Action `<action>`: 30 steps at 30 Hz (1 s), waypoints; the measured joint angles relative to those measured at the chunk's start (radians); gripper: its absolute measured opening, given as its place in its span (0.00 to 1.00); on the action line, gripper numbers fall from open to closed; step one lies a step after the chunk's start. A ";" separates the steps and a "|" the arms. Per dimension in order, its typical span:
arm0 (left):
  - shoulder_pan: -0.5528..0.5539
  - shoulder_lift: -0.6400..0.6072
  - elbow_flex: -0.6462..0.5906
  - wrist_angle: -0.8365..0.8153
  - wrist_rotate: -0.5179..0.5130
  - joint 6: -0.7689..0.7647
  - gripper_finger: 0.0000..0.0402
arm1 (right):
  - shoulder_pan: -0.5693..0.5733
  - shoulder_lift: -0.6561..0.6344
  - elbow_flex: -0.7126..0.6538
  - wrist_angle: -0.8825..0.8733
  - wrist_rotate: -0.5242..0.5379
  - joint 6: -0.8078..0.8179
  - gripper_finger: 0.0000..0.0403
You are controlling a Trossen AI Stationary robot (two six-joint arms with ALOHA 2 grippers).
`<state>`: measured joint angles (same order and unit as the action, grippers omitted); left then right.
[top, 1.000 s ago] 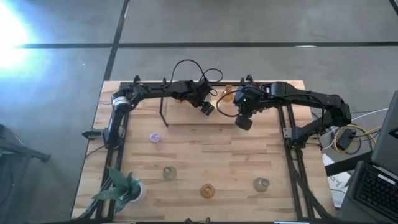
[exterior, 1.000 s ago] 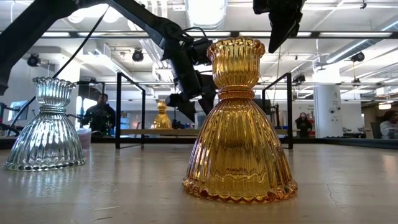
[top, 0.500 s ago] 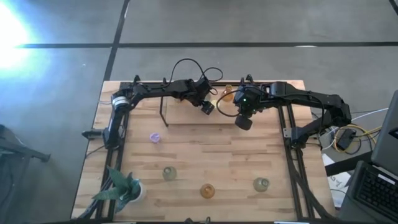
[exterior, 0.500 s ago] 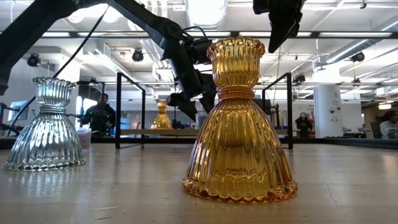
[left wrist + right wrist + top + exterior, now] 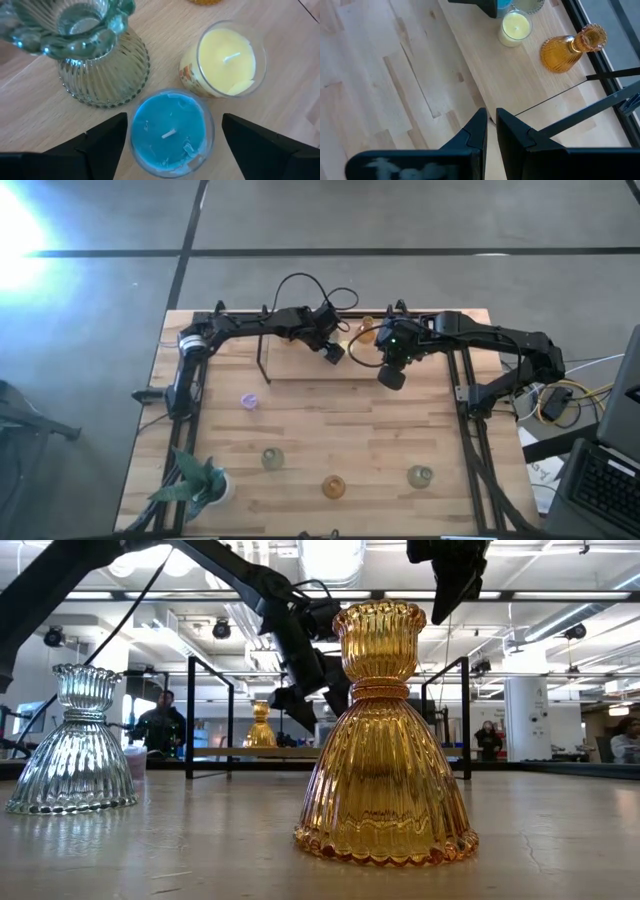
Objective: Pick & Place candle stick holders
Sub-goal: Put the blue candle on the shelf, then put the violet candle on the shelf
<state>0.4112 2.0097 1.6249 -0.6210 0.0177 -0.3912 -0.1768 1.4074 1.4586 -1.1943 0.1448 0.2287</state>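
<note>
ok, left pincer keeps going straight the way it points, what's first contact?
Most likely the blue candle: the left pincer stands open with one finger on each side of its glass jar, so it would run onto the jar. How high above it the pincer sits is unclear.

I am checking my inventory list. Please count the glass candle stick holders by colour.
Amber holders: 2
Grey-green holders: 3
Purple holder: 1
Total: 6
</note>
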 joint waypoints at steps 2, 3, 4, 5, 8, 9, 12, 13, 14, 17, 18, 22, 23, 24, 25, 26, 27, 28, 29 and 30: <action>0.000 -0.005 0.000 -0.003 0.000 0.001 0.82 | 0.000 0.000 0.000 0.000 0.000 0.000 0.08; 0.000 -0.010 0.000 -0.007 -0.001 0.001 0.82 | 0.000 0.000 0.000 0.000 0.000 0.000 0.08; 0.000 -0.014 0.000 -0.007 -0.003 0.002 0.82 | 0.000 0.000 0.000 0.000 0.000 0.000 0.08; 0.000 -0.020 0.000 -0.007 -0.008 0.008 0.82 | 0.000 0.000 0.000 0.000 0.000 0.000 0.08; 0.000 -0.036 0.000 -0.022 -0.046 0.024 0.82 | 0.000 0.000 0.000 0.000 0.000 0.002 0.08; 0.000 -0.040 0.000 -0.025 -0.052 0.025 0.82 | 0.000 0.000 0.000 0.000 0.000 0.004 0.08; 0.000 -0.056 0.000 -0.037 -0.053 0.024 0.82 | 0.000 0.000 0.000 0.000 0.000 0.006 0.08; 0.000 -0.066 0.000 -0.045 -0.054 0.023 0.82 | 0.000 0.000 0.000 0.000 0.000 0.007 0.08; 0.000 -0.075 0.000 -0.059 -0.054 0.023 0.82 | 0.000 0.000 0.000 0.000 0.000 0.007 0.08; 0.000 -0.118 0.000 -0.072 -0.053 0.019 0.82 | 0.000 0.000 0.000 0.001 0.000 0.007 0.08; 0.000 -0.138 0.000 -0.075 -0.053 0.016 0.82 | 0.000 0.000 0.000 0.001 0.001 0.007 0.08; -0.003 -0.229 0.000 -0.078 -0.048 0.014 0.82 | 0.000 0.000 0.000 0.002 0.004 0.005 0.08; -0.005 -0.254 -0.001 -0.080 -0.043 0.017 0.82 | 0.000 0.000 0.000 0.002 0.004 0.004 0.08; -0.010 -0.277 -0.002 -0.087 -0.039 0.025 0.82 | 0.000 0.000 0.000 0.002 0.004 0.004 0.08; -0.016 -0.299 -0.003 -0.102 -0.036 0.034 0.82 | 0.000 0.000 0.000 0.002 0.005 0.001 0.08; -0.023 -0.323 -0.004 -0.119 -0.035 0.045 0.82 | 0.000 0.000 0.000 0.003 0.005 -0.001 0.08; -0.031 -0.347 -0.006 -0.143 -0.035 0.056 0.82 | 0.000 0.000 0.000 0.002 0.005 -0.005 0.08; -0.041 -0.371 -0.007 -0.173 -0.036 0.061 0.82 | 0.000 0.000 0.000 0.003 0.005 -0.008 0.08; -0.053 -0.396 -0.007 -0.205 -0.037 0.063 0.82 | 0.000 0.000 0.000 0.002 0.005 -0.011 0.08; -0.067 -0.420 -0.008 -0.242 -0.048 0.064 0.82 | 0.000 0.000 0.000 0.002 0.005 -0.015 0.08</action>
<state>0.3439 1.5896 1.6169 -0.8633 -0.0299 -0.3275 -0.1768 1.4075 1.4590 -1.1919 0.1501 0.2140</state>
